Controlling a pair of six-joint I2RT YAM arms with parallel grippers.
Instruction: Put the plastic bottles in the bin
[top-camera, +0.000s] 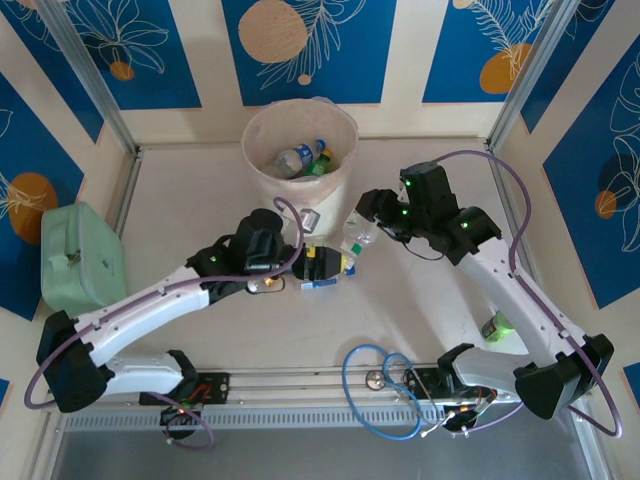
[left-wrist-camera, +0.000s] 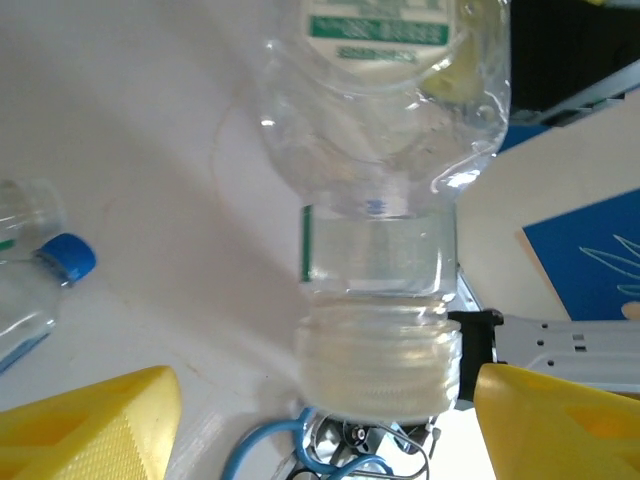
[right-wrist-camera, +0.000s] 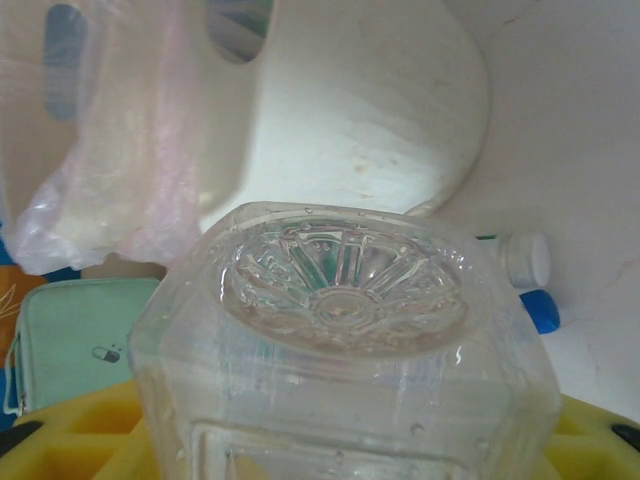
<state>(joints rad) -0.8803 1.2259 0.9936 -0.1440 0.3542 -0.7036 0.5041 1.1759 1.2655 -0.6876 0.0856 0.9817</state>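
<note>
Clear bottle (right-wrist-camera: 340, 330) in right hand (top-camera: 365, 226); bin (top-camera: 268, 185) beyond

No words can be read anywhere. The clear bottle (left-wrist-camera: 380, 180) carries a green and white label (left-wrist-camera: 378, 28), but its print is too blurred.

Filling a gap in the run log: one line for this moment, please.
right claw: shut on clear bottle | left claw: open around that bottle's cap | bin: bottles inside | green bottle: on table
</note>
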